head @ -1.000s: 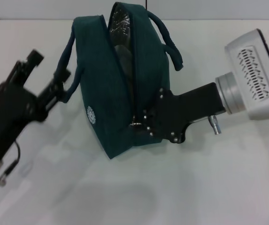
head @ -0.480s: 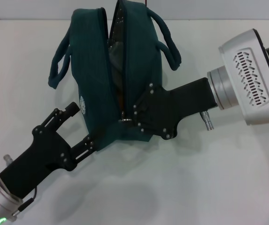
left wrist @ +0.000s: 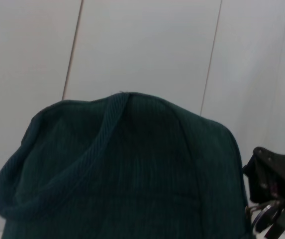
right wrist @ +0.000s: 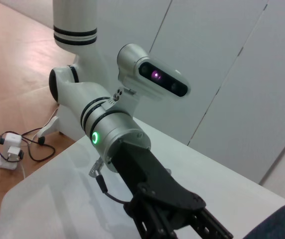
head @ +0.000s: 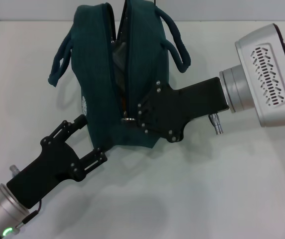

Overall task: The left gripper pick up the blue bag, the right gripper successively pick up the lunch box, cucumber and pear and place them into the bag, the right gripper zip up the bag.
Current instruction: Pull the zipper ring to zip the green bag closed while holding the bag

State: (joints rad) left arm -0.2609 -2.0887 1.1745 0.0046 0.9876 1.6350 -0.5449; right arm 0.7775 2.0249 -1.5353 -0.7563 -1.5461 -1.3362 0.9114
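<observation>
We see the blue bag (head: 132, 74) standing on the white table (head: 222, 189), its zipper opening partly parted along the top and a dark, glossy lining showing inside. Our right gripper (head: 132, 118) reaches in from the right and meets the bag at the near end of the zipper, where a small metal ring, the zipper pull (head: 128, 119), sits just at its tip; the fingers appear to be pinched on that pull, though the black gripper body hides most of the contact. Our left gripper (head: 88, 137) comes up from the lower left with its two fingers (head: 67, 127) spread apart, and the bag's near lower corner lies between them, the farther finger against the side panel and the nearer one by the bottom edge; we cannot tell how firmly they press. Just beyond the left gripper, one carrying handle (head: 62, 57) droops loose off the bag's left side, and the other handle (head: 174, 42) arcs over on the right gripper's side. From the left wrist, the ribbed bag fabric (left wrist: 132, 169) fills the lower part of the frame, with the right gripper (left wrist: 276, 199) at its edge. From the right wrist, we see the left gripper (right wrist: 182, 214) close ahead.
</observation>
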